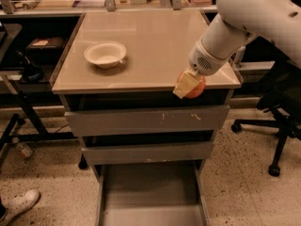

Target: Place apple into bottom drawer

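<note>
My gripper (189,84) hangs at the front right edge of the cabinet top, shut on the red-orange apple (196,87). A pale finger (185,85) covers the apple's left side. The apple is held in the air just past the front edge, above the drawer fronts. The bottom drawer (150,206) is pulled out wide open below, showing its flat grey floor and low side walls, with nothing in it.
A white bowl (105,54) sits on the tan cabinet top (141,36) at the left. The scratched upper drawer front (146,119) and the middle front (148,152) stand slightly out. An office chair base (275,135) is at the right, a shoe (19,204) at the lower left.
</note>
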Robot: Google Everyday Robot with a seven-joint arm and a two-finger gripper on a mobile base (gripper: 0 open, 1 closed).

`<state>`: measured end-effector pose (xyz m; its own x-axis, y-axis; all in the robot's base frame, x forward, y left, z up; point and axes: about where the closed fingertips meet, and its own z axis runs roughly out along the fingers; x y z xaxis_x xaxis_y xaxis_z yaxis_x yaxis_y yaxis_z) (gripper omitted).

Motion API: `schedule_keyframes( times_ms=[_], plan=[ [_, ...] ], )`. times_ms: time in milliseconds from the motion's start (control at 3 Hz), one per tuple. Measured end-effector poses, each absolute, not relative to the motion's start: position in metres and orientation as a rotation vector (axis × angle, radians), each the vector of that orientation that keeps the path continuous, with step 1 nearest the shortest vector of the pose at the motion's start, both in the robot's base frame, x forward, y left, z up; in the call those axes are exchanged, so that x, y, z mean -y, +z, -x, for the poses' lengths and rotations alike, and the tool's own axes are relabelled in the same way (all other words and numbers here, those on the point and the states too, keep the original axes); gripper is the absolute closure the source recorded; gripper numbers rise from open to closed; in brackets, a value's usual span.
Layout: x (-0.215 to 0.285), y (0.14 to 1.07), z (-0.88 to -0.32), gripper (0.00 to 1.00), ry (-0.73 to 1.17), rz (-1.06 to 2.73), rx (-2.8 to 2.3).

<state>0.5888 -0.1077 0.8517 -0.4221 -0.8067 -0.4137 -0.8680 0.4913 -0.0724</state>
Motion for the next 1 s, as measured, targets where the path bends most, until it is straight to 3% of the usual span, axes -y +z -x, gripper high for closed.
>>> schedule_keyframes(
  times_ms=[667, 1000],
  plan=[
    [0.088, 0.741, -0.504, 1.00, 0.396, 1.262, -2.555],
    [0.088, 0.741, -0.504, 1.00, 0.396, 1.262, -2.555]
  ],
)
